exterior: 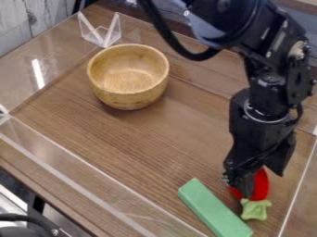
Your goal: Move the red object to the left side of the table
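- While the arm hangs over the worktop's (124, 139) near right corner, its pincer (247, 182) points straight down with jaws spread wide, holding nothing.
- Red object (259, 189): directly beneath the pincer, between the fingertips, close to the right edge; whether they touch it I cannot tell.
- Long axis: roughly toward the near edge, green tuft (255, 212) at the near end.
- Green block (213, 210): flat, just beside the fruit, toward the near edge.
- Wooden bowl (128, 74): far left quarter, well apart.
- Judgement: closing comes next; carry runs leftward, passing block and bowl.
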Motion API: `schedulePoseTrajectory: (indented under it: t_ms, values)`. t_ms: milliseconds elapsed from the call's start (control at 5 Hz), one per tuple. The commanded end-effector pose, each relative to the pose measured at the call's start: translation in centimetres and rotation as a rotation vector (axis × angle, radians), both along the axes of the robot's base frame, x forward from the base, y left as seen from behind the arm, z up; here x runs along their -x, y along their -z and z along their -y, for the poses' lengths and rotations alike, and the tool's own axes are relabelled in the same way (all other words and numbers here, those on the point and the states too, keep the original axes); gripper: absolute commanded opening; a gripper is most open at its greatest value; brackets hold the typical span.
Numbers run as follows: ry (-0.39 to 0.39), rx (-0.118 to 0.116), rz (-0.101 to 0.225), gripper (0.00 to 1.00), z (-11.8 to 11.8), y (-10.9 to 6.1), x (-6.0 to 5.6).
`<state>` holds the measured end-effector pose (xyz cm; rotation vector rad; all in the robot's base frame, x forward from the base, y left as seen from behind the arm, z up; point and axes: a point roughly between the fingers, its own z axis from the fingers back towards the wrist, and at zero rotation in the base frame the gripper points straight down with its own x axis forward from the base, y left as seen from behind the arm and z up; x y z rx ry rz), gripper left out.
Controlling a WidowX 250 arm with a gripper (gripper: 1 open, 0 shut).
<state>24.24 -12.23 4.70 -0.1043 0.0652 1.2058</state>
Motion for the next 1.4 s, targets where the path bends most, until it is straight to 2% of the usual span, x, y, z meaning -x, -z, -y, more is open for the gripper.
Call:
schedulePoseTrajectory:
  t_ms: [0, 1200]
  values:
    - [-0.011, 0.016, 0.038, 1.00, 0.0, -0.6, -1.2]
    - [-0.047, 0.015, 0.012, 1.00, -1.2, 1.6, -1.4]
